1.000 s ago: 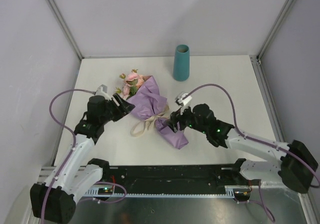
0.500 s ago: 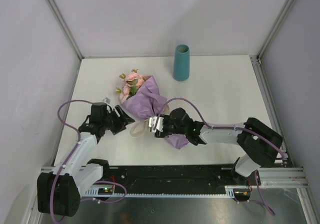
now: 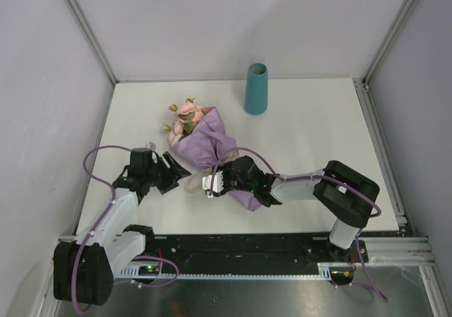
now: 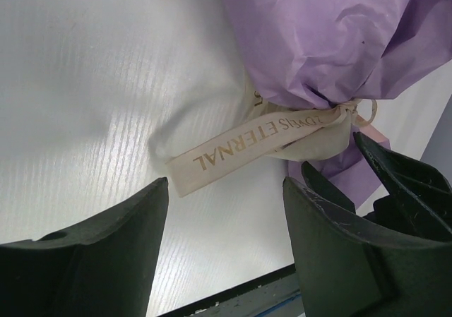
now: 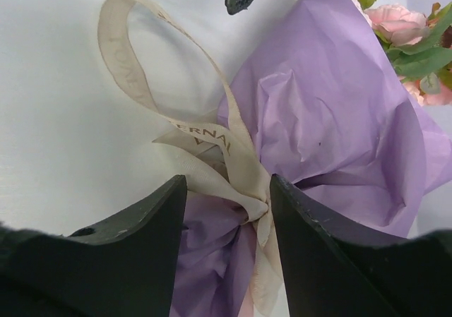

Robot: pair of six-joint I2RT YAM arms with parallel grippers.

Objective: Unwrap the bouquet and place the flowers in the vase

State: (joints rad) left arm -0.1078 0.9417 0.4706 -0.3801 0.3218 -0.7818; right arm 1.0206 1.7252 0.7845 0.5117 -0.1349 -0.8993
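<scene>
We are working on the untying step. Bouquet [image 3: 205, 144] lying wrapped on table [image 3: 311, 133], ribbon [image 4: 261, 137] tied, vase [image 3: 256, 89] standing well apart at rear. Right gripper [image 5: 226, 186] fingers apart, straddling knot [image 5: 247, 190], not clamped. Left gripper [image 4: 224, 190] fingers apart, facing loose ribbon tail, holding nothing. Next, we judge: pinching tail while steadying knot, pulling bow loose.
</scene>
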